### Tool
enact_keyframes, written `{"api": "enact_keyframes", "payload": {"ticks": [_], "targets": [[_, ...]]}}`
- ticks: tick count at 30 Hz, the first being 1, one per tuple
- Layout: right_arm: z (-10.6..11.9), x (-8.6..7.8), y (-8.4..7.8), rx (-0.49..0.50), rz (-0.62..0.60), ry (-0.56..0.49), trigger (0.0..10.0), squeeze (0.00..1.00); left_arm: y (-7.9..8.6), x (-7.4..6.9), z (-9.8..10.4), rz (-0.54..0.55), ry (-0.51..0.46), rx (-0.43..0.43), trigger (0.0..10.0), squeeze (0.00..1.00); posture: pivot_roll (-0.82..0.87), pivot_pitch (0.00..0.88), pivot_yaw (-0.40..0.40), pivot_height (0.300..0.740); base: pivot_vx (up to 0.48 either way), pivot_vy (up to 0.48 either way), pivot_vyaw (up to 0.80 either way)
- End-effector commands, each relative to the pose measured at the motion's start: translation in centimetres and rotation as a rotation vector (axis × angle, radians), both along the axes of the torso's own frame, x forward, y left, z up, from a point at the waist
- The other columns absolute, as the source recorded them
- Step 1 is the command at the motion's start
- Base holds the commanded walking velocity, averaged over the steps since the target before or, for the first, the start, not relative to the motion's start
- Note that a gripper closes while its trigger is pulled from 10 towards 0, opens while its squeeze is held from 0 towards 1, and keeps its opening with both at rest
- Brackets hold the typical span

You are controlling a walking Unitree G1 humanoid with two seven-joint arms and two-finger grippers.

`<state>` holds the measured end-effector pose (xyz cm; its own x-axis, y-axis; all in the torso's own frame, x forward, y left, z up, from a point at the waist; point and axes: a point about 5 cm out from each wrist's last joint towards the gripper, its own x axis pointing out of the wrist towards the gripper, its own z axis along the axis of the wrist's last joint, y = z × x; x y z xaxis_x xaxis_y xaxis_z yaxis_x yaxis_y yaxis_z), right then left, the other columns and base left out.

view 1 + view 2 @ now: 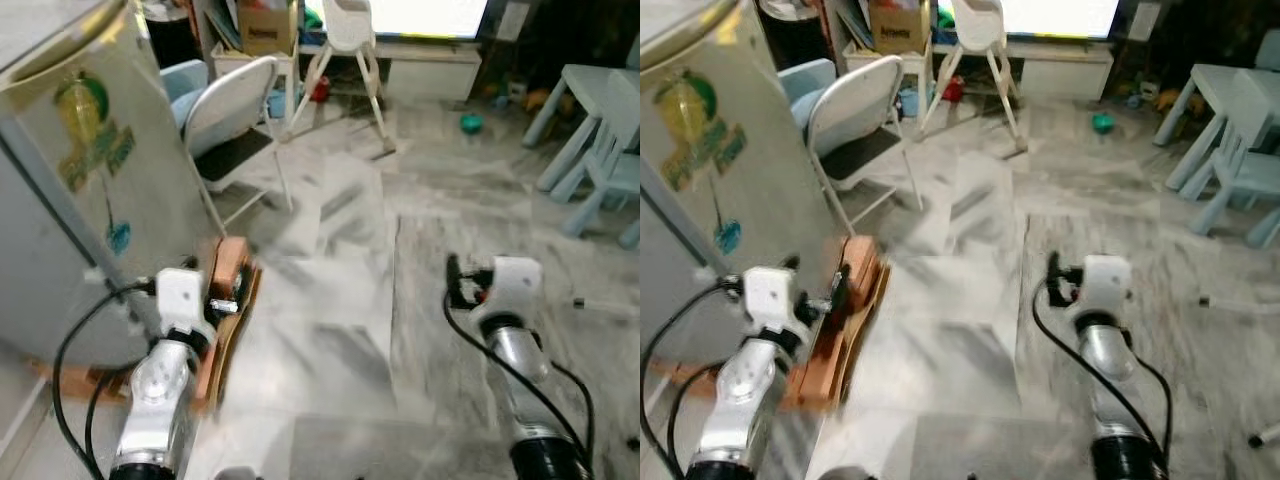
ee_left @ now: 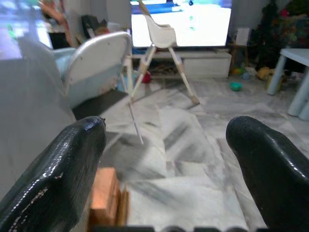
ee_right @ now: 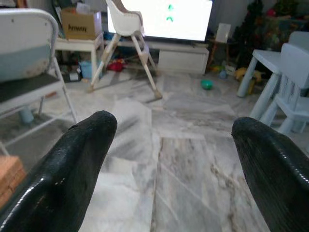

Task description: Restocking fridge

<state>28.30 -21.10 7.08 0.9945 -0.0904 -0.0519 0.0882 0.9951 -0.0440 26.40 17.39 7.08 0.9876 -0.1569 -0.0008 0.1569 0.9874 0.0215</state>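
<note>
Grey fridge (image 1: 70, 200) left, both fingers (image 2: 58, 174) apart.

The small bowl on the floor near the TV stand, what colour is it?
Green; the small bowl shows best in the right wrist view.

The tall silver fridge with a green-and-yellow sticker (image 1: 70, 190) is cut off by the picture's top and left edges. Motion blur smears the grey marble floor (image 1: 350, 300). The light-blue plastic table (image 1: 600, 100) runs off the right edge; a small green object (image 1: 471, 123) beyond stays unidentifiable.
</note>
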Motion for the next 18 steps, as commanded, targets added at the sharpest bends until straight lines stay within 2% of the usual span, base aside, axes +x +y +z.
{"api": "enact_keyframes", "payload": {"ticks": [1,15,18], "targets": [[0.17,0.39,1.16,0.010,0.029,-0.008,10.0,0.00,1.07,0.09,0.13,0.034,0.001,0.025,10.0,0.00,0.04,0.000,-0.046,0.740,0.266,0.401,0.00],[0.19,0.53,1.24,0.007,0.031,-0.009,10.0,0.00,0.78,0.14,0.24,0.025,-0.012,0.033,10.0,0.00,0.05,0.000,-0.043,0.740,0.263,0.402,0.00],[0.17,0.50,1.29,0.003,0.033,-0.010,10.0,0.00,0.80,0.06,0.43,0.025,-0.029,0.041,10.0,0.00,0.05,0.000,-0.043,0.740,0.000,0.000,0.00]]}}
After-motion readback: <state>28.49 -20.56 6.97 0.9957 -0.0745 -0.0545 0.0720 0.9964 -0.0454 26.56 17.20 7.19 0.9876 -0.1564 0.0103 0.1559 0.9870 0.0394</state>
